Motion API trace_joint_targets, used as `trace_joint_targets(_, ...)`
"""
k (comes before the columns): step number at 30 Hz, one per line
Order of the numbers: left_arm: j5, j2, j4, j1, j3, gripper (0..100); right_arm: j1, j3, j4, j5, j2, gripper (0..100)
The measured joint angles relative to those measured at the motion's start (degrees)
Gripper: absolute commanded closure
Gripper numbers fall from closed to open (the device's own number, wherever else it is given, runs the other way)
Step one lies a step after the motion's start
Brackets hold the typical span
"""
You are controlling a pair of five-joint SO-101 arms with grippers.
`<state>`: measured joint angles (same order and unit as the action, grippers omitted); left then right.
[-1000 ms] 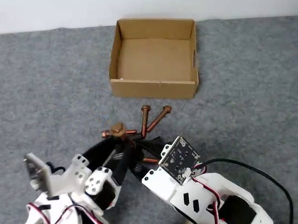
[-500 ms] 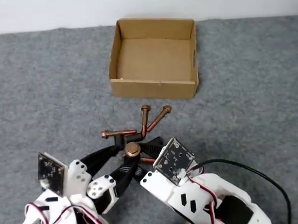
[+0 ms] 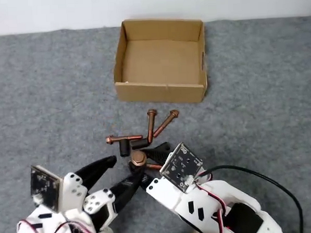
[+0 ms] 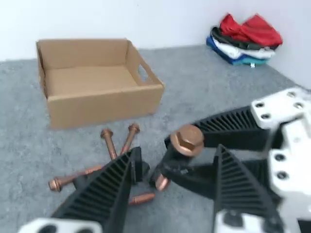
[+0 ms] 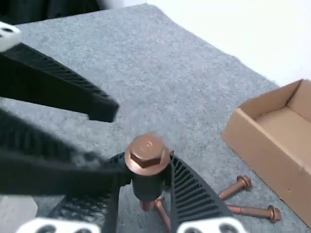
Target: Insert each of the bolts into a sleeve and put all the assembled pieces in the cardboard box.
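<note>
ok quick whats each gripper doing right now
Left gripper: open, holding nothing.
Right gripper: shut on the sleeve, which has a bolt in it.

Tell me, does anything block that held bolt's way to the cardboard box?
Only loose bolts and black sleeves lie on the carpet between the held bolt and the cardboard box; lifted over them, nothing visible blocks it.
</note>
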<state>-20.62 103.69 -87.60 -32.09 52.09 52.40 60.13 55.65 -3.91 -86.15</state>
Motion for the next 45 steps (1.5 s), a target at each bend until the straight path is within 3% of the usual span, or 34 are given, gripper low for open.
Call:
trace_joint_targets(7,0.26,0.00,-1.85,1.32,-2.20,76,-2.46,0.70,-0.09,0.00,0.00,99.0)
trace_joint_targets(12,0.26,0.00,3.34,12.75,-2.20,97,-10.11,0.62,-0.26,6.15,0.00,99.0)
trace_joint_targets(15,0.26,0.00,6.68,18.64,-1.41,98,-15.82,0.62,-0.09,11.78,0.00,99.0)
trace_joint_targets(19,1.05,0.00,9.67,23.91,5.01,100,-22.59,0.62,1.41,15.12,0.00,99.1)
trace_joint_targets(25,11.25,-0.09,17.76,30.15,22.95,100,-27.25,-2.55,2.20,16.44,2.99,99.1)
trace_joint_targets(30,18.29,-0.35,24.70,32.88,36.13,100,-28.13,-11.87,2.73,16.44,13.45,99.1)
trace_joint_targets(37,19.69,-0.26,27.43,33.67,44.84,100,-33.41,-26.81,2.37,13.27,35.08,99.1)
trace_joint_targets(45,19.78,-0.26,26.29,33.67,44.84,99,-36.57,-39.56,-14.42,9.23,60.31,99.1)
